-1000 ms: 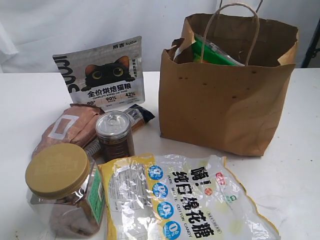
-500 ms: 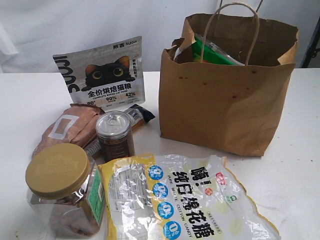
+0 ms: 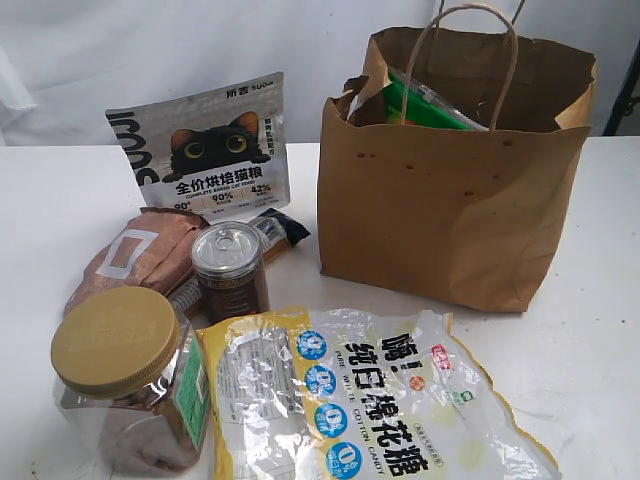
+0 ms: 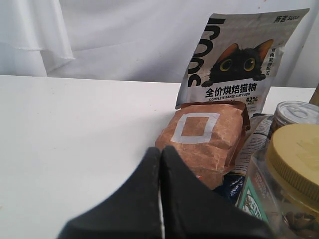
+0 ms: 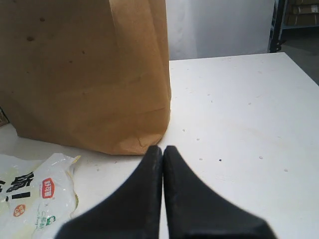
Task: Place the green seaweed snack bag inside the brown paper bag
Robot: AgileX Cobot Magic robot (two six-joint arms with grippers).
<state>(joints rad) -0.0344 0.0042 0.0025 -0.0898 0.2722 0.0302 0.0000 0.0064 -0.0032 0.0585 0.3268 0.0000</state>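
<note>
Both together: left pincer (image 4: 160, 153), right pincer (image 5: 162, 150) | green seaweed snack bag (image 3: 428, 110) mostly hidden inside brown paper bag (image 3: 450, 215)

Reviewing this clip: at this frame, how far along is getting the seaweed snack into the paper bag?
Done: the green seaweed snack bag sits inside the open top of the brown paper bag, with only its upper part showing.
In hand: nothing. The left gripper and right gripper are both shut and empty.
Left: nothing visible; the placement looks complete.

brown paper bag (image 3: 450, 210) mouth open; handle (image 3: 478, 8) arches across.
</note>
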